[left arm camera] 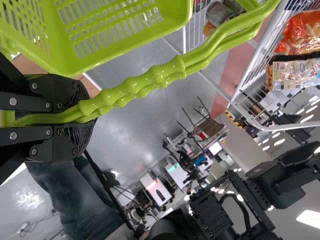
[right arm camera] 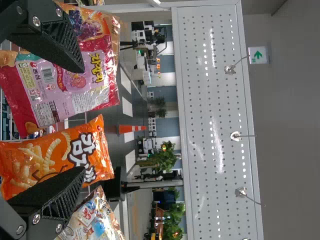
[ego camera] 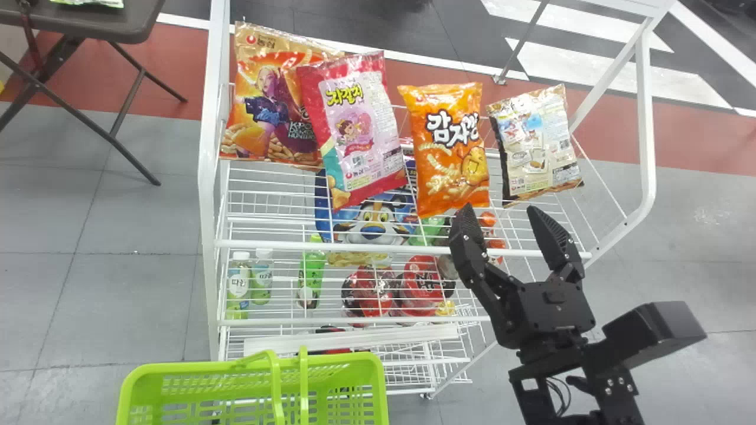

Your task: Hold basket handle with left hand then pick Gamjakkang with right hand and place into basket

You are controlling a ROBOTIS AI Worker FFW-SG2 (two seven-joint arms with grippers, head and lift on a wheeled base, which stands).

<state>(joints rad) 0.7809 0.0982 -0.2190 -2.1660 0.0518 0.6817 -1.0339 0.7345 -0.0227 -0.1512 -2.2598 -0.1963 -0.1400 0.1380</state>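
Note:
My right gripper (ego camera: 499, 221) stands open just in front of the lower edge of the orange Gamjakkang bag (ego camera: 452, 147), which leans upright on the rack's top shelf. In the right wrist view the open right gripper (right arm camera: 82, 120) has the Gamjakkang bag (right arm camera: 60, 157) beyond its fingers, nearer one of them. The green basket (ego camera: 195, 372) is at the bottom of the head view. In the left wrist view my left gripper (left arm camera: 82, 117) is shut on the handle (left arm camera: 135, 90) of the basket (left arm camera: 115, 45).
A pink-and-red bag (ego camera: 360, 130) and an orange character bag (ego camera: 269, 106) stand left of Gamjakkang, a white-and-brown bag (ego camera: 534, 147) right of it. The white wire rack (ego camera: 354, 247) holds bottles and bowls on lower shelves. A dark table (ego camera: 88, 20) is at the far left.

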